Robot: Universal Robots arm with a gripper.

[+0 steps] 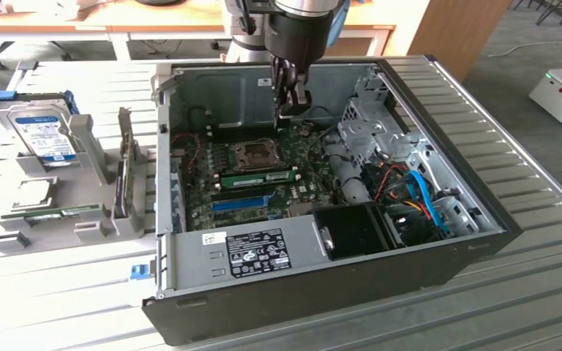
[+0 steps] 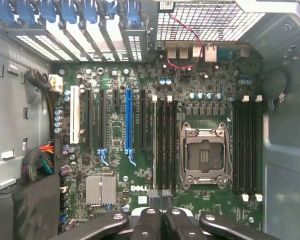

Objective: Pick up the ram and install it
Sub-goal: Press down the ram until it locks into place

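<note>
The ram (image 1: 257,178), a thin green stick with a pale label, stands on edge in a memory slot beside the CPU socket (image 1: 257,152) on the motherboard. In the wrist view it appears edge-on as a thin pale line (image 2: 154,145) beside the black slots. My gripper (image 1: 291,111) hangs over the rear part of the board, above and behind the socket, apart from the ram. Its black fingers (image 2: 151,220) are pressed together with nothing between them, so the gripper (image 2: 162,197) is shut and holds nothing.
The open PC case (image 1: 476,252) walls in the board on all sides. A bright blue slot strip (image 1: 237,202) lies in front of the ram. Drive cage and cables (image 1: 413,194) fill the exterior view's right. A grey fixture holds a hard drive (image 1: 45,135) and another green stick (image 1: 61,213).
</note>
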